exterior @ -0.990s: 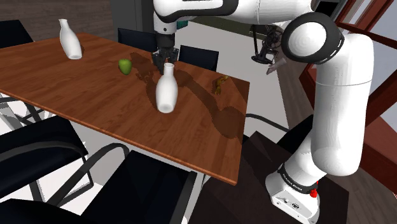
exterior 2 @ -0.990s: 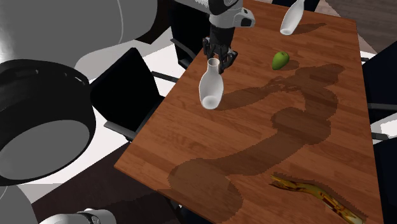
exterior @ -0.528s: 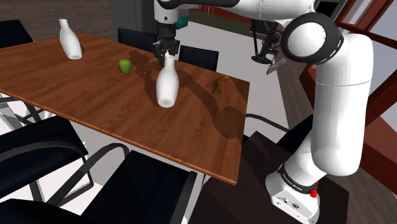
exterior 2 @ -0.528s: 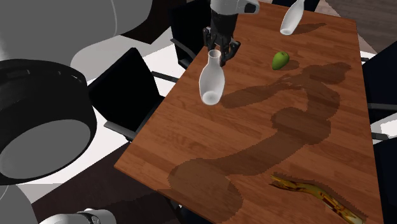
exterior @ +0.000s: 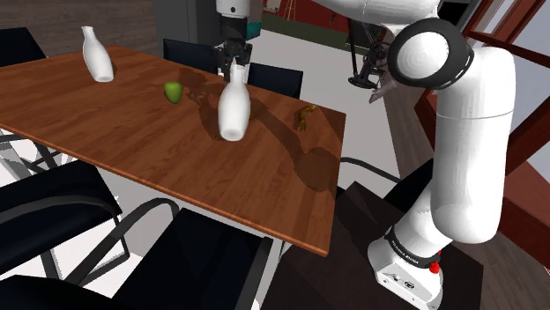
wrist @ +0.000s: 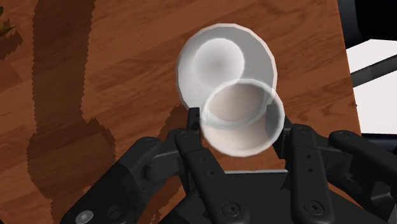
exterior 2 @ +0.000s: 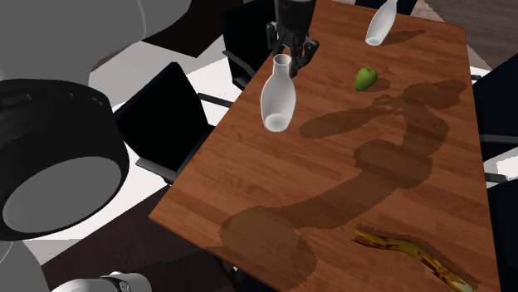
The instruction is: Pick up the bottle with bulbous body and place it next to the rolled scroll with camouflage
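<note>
A white bottle with a bulbous body and narrow neck hangs just above the wooden table, slightly tilted. My black gripper is shut on its neck from above. The second exterior view has the bottle under the gripper near the table's left edge. In the wrist view the fingers clasp the open rim, with the bottle's round body below the gripper. The camouflage scroll lies near the table's far right corner in the shoulder view, and it appears as a mottled roll near the far edge.
A second white bottle stands at the table's far left in the shoulder view. A green fruit lies between the two bottles. Dark chairs line the near side, and others stand behind the table.
The gripper has risen with the bottle in it, so the bottle has left the tabletop and hangs higher than a second ago.
</note>
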You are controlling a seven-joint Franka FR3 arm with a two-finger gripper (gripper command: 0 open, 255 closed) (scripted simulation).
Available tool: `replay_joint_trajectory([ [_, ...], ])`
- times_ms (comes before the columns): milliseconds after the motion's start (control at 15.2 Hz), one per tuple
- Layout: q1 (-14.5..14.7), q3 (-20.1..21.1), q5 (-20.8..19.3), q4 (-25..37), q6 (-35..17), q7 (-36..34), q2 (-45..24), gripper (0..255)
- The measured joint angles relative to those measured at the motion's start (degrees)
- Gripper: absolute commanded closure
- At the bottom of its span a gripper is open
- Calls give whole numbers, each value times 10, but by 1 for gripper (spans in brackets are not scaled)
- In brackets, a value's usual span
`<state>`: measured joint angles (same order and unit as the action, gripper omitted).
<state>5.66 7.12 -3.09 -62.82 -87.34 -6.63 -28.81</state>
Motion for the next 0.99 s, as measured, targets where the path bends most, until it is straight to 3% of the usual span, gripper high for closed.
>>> replay_joint_trajectory([
  [462,-57,-17,13,-164,-54,66,111,255],
  [990,-117,-52,19,-280,-89,158,193,255],
])
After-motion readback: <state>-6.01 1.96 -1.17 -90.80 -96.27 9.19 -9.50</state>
